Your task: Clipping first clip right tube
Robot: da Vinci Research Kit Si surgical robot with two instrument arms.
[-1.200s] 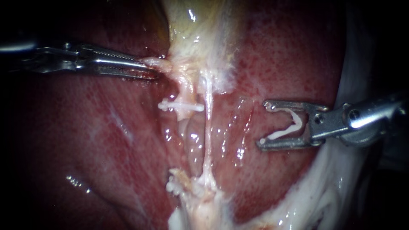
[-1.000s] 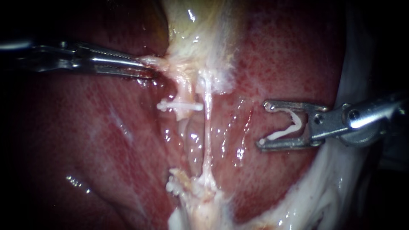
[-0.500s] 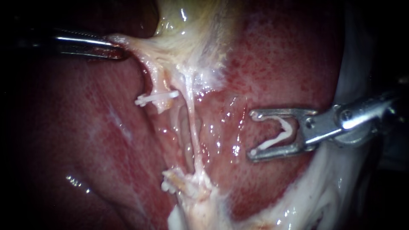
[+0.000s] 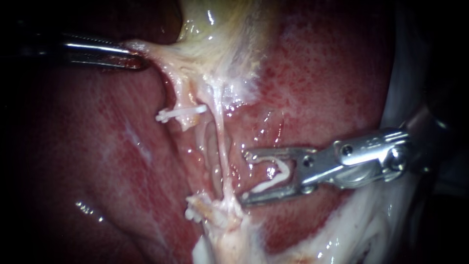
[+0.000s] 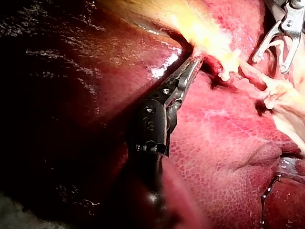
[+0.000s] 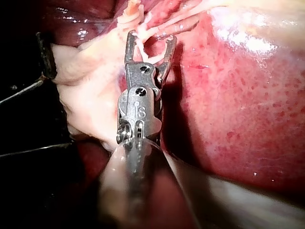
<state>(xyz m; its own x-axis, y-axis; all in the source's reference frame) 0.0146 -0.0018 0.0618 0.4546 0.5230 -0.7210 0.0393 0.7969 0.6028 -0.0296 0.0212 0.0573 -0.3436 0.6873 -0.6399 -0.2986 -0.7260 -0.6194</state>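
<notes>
No label, brand, number or sign can be read on the tissue in any of the three views. The only marking is a short stamp on the silver metal hub (image 6: 138, 109) of the right instrument (image 6: 151, 38), seen in the right wrist view just behind its jaws (a couple of small characters pressed into the steel, reading "IS").
</notes>
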